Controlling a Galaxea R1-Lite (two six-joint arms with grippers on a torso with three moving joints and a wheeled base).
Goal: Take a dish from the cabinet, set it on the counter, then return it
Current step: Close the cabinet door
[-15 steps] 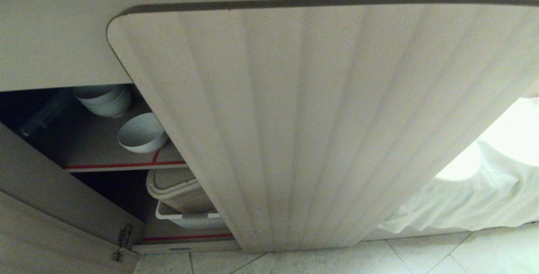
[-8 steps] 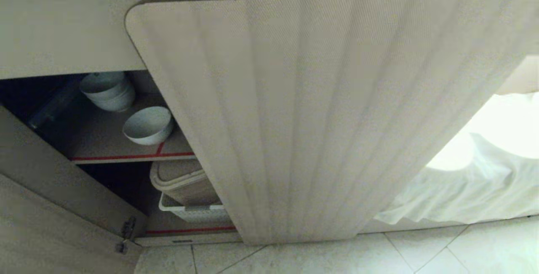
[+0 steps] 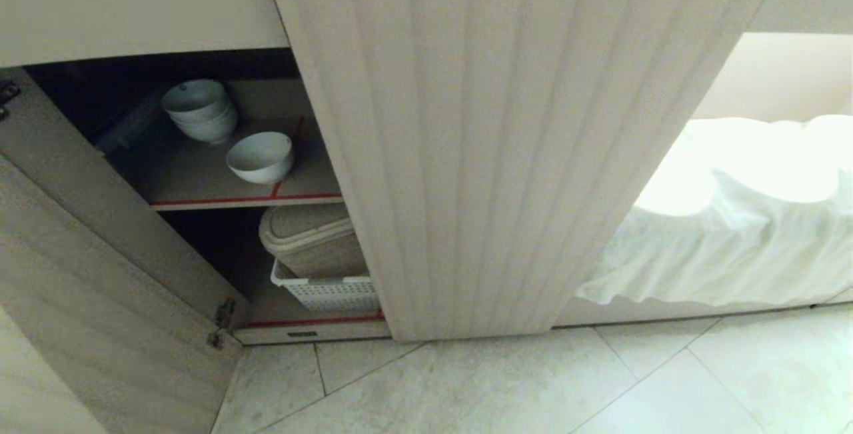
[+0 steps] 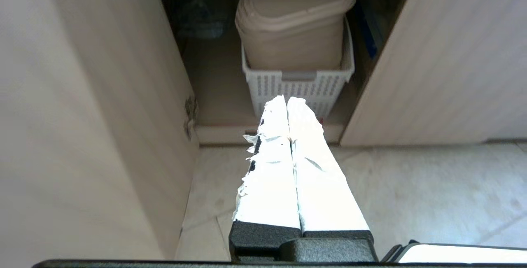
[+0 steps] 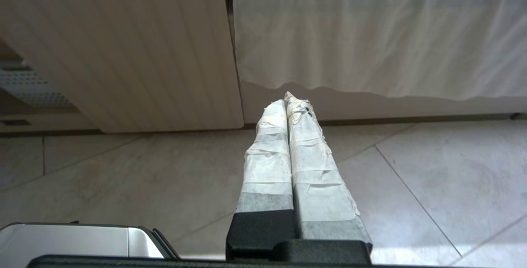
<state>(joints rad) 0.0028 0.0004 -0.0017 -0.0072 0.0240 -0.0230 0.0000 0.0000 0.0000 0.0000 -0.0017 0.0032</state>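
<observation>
This looks like a home kitchen. A low cabinet (image 3: 520,154) with pale fluted doors stands open on a tiled floor (image 3: 506,387). Its upper shelf (image 3: 200,187), edged in red, carries a stack of white bowls (image 3: 200,111) and a single bowl (image 3: 260,157) beside it. Below sit a lidded beige bin (image 3: 310,237) and a white plastic basket (image 3: 330,293). A white cloth (image 3: 733,234) hangs over the neighbouring unit.

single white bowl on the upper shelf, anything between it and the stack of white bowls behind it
Nothing: the head view shows only bare beige shelf between the single glossy white bowl and the stack of white bowls.
</observation>
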